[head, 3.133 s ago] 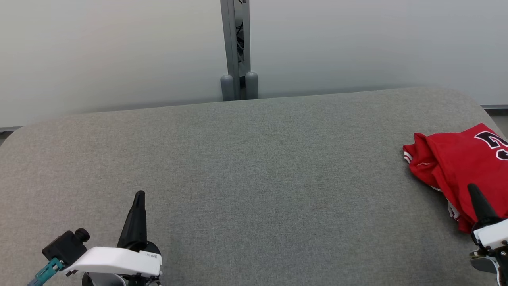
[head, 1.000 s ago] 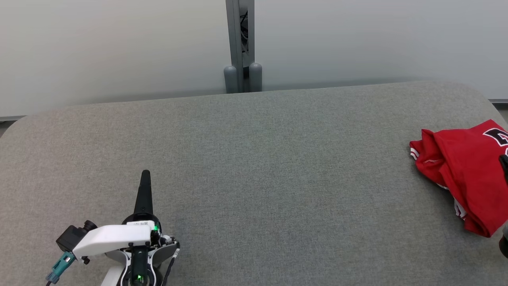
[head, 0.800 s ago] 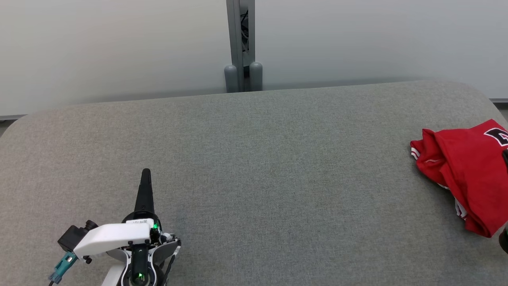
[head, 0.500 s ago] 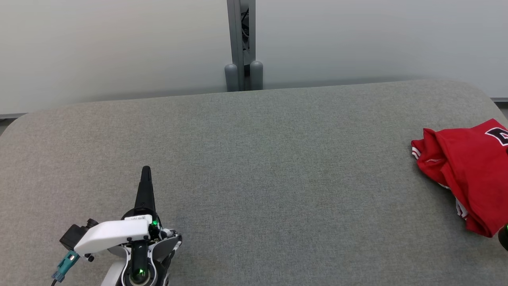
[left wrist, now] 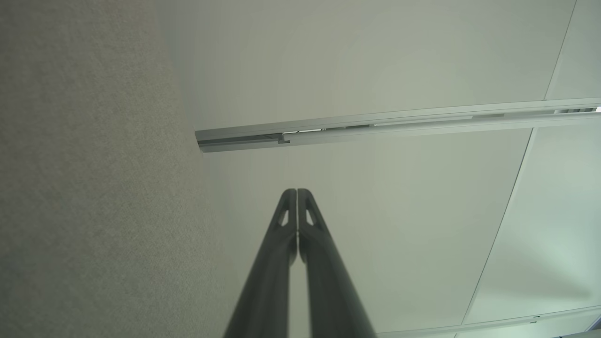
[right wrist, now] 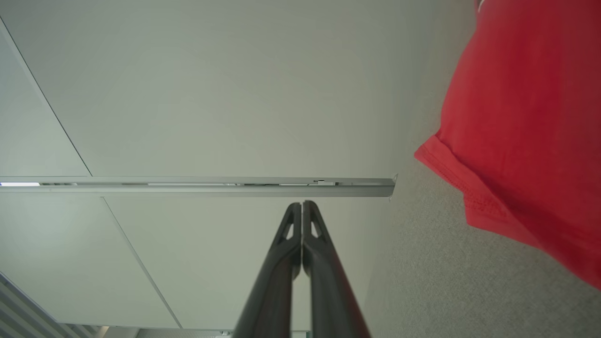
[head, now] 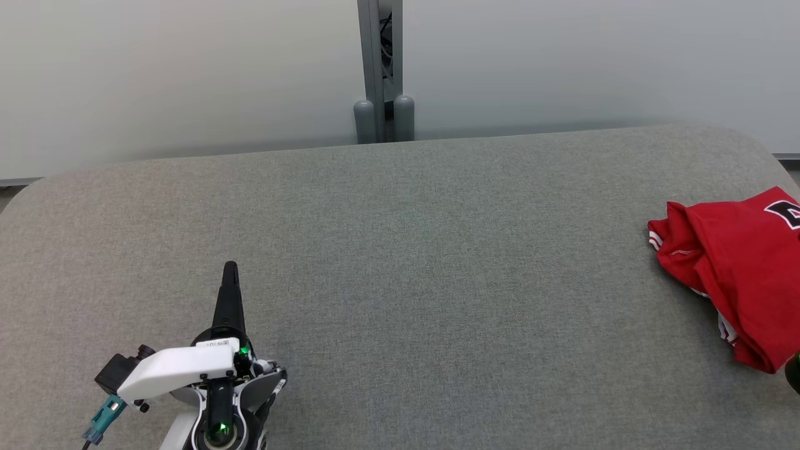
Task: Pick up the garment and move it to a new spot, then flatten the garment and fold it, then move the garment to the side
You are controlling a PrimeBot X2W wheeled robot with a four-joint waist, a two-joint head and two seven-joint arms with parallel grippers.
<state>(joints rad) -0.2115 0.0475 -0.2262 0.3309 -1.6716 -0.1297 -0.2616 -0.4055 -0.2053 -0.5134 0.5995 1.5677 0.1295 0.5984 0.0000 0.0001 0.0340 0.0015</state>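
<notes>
Nothing is reading clearly: the garment is showing a cut-off black numeral, and the label on the left gripper is staying too small to read.

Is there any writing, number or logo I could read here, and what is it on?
Black white-edged numeral on the crumpled red jersey: cut off by the picture's edge, not readable.
Small white sticker on the body of the left gripper: print too small to read.
Nothing else is legible.

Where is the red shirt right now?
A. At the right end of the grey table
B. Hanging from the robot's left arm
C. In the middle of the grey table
A: the red shirt lies bunched up on the right end of the grey table, far from the left gripper.
</notes>
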